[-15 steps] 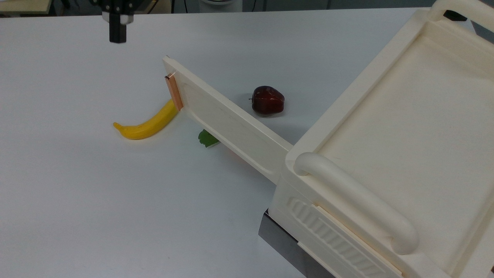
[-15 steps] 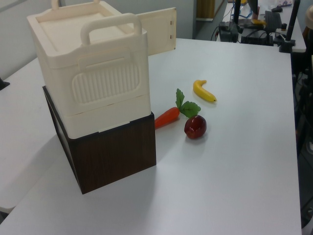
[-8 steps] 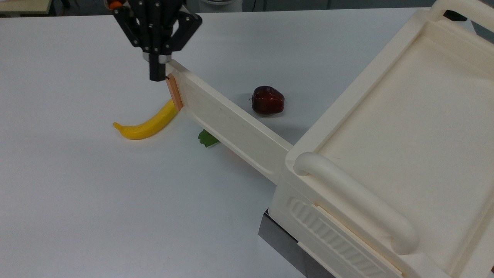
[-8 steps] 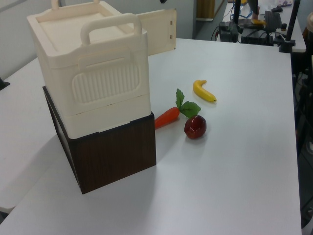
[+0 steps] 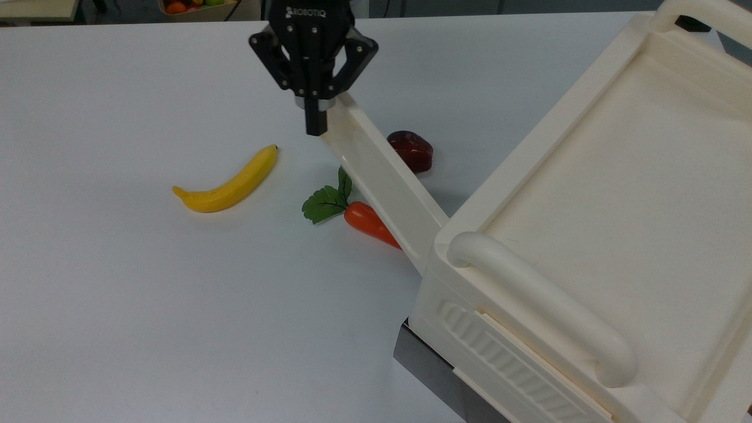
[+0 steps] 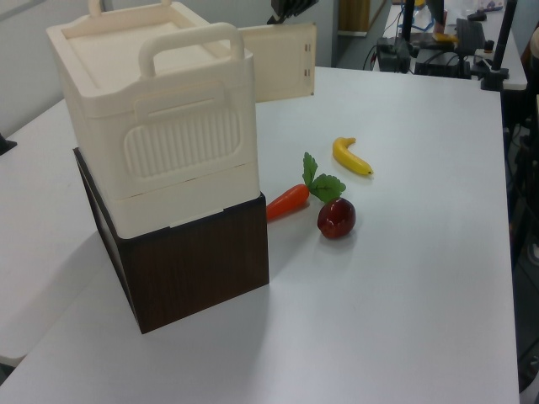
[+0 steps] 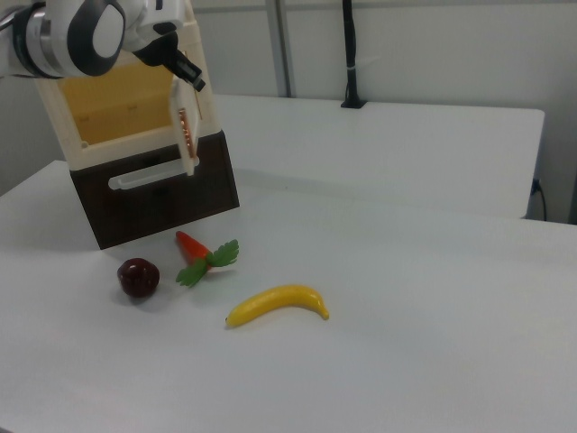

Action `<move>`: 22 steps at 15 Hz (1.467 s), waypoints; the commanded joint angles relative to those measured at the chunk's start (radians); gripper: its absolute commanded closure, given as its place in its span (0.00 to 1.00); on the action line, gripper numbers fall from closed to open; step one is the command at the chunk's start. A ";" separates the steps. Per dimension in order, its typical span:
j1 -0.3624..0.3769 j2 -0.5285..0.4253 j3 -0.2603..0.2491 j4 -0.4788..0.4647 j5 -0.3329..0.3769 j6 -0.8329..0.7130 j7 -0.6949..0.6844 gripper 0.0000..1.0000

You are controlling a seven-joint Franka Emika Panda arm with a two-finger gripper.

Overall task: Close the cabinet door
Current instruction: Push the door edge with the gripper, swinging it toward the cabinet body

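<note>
The cream-white cabinet (image 5: 529, 147) fills the top view's right side and stands on a dark brown base. Its cabinet door (image 5: 382, 182) is half open, reaching from the cabinet's corner out over the table. My gripper (image 5: 315, 130) is shut, with its fingertips against the door's free end on the top view's left side. In the left view the door (image 6: 282, 71) juts out behind the cabinet (image 6: 168, 143), with the gripper (image 6: 288, 8) above its top edge. In the right view the gripper (image 7: 192, 79) is at the top of the door's copper-striped edge (image 7: 186, 135), in front of the cabinet's open yellowish inside (image 7: 117, 104).
A yellow banana (image 5: 229, 181) lies on the white table at the top view's left. A carrot with green leaves (image 5: 367, 222) lies partly under the door. A dark red apple (image 5: 414, 150) sits just behind the door. The dark brown base (image 6: 194, 269) holds the cabinet.
My gripper came down and moved to the top view's right, pushing the door's free end. The door swung toward the cabinet, uncovering the carrot and partly hiding the apple.
</note>
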 commanded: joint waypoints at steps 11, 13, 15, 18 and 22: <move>0.132 -0.030 0.003 -0.012 0.246 -0.143 0.016 1.00; 0.152 -0.027 0.012 -0.011 0.291 -0.129 0.039 1.00; 0.172 -0.020 0.017 -0.011 0.283 -0.110 0.050 1.00; 0.192 -0.015 0.018 -0.012 0.277 -0.071 0.050 1.00; 0.217 -0.003 0.018 -0.014 0.274 -0.004 0.050 1.00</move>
